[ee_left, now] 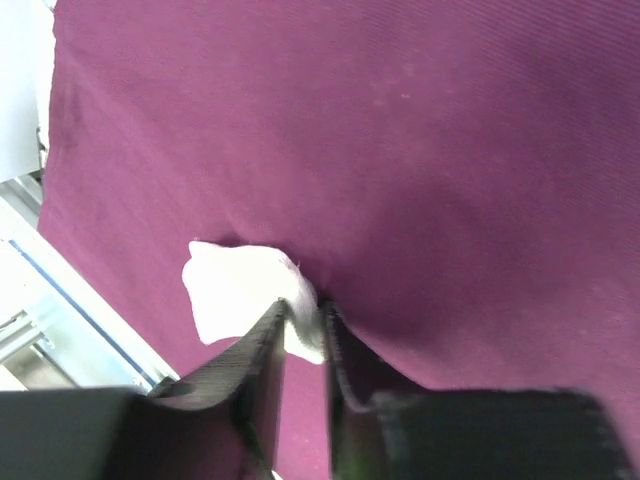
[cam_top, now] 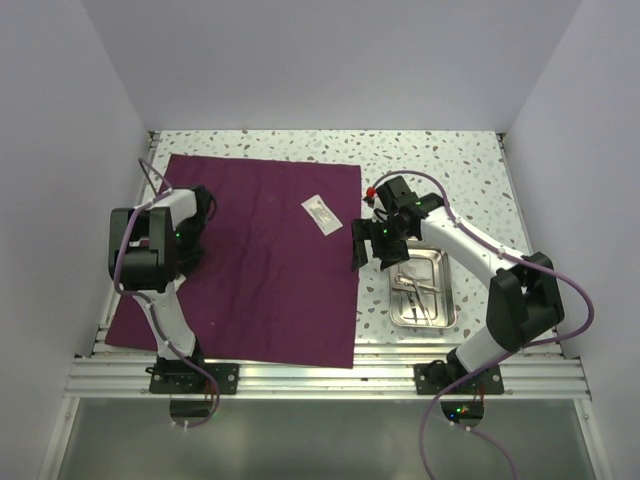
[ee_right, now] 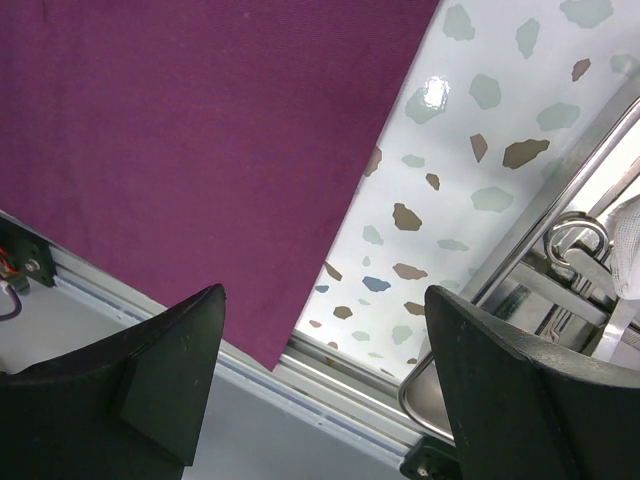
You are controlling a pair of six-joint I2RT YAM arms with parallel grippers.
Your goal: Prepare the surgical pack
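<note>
Presently, left gripper (ee_left: pixel 305 315) fingers nearly closed, pinching white pad (ee_left: pixel 235 290) on flat maroon cloth (ee_left: pixel 420 150). Pad seems soft and light, so an edge grip suits it. Right gripper (ee_right: pixel 325 300) wide open, empty, between cloth and steel tray (cam_top: pixel 437 262).

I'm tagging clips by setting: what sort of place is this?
Probably a robotics test cell, not an operating room: plain white walls box in a speckled terrazzo-look tabletop, with a flat maroon fabric cloth and a small shiny steel tray.
</note>
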